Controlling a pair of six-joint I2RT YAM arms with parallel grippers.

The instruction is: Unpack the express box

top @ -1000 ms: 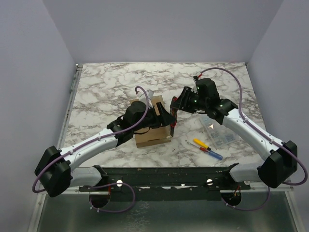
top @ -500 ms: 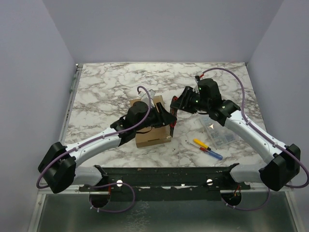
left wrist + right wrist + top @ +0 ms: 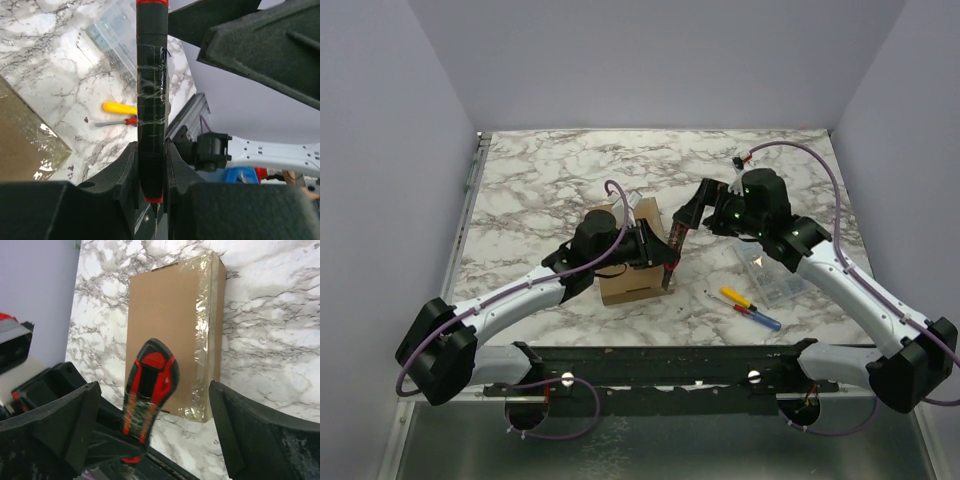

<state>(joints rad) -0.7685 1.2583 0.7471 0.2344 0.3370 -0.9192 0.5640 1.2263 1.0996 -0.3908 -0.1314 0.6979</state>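
The express box (image 3: 630, 285) is a brown cardboard mailer lying flat and closed on the marble table, under my left wrist. Clear tape shines along one long edge of the box (image 3: 170, 330). My left gripper (image 3: 665, 258) is shut on a black and red utility knife (image 3: 672, 243), held beside the box's right edge. In the left wrist view the knife (image 3: 151, 100) stands straight up between my fingers (image 3: 127, 165), pinched near its lower end. My right gripper (image 3: 695, 215) hangs open just right of the knife (image 3: 150, 390), its fingers (image 3: 75, 415) wide apart on either side, not touching it.
A clear plastic compartment case (image 3: 772, 275) lies right of the box under my right forearm. A yellow-handled screwdriver (image 3: 738, 296) and a blue-handled tool (image 3: 760, 318) lie near the front edge. The black mounting rail (image 3: 660, 362) runs along the near side.
My right gripper has opened and let go of the knife, drawing slightly back to the right. My left gripper has closed on the knife.
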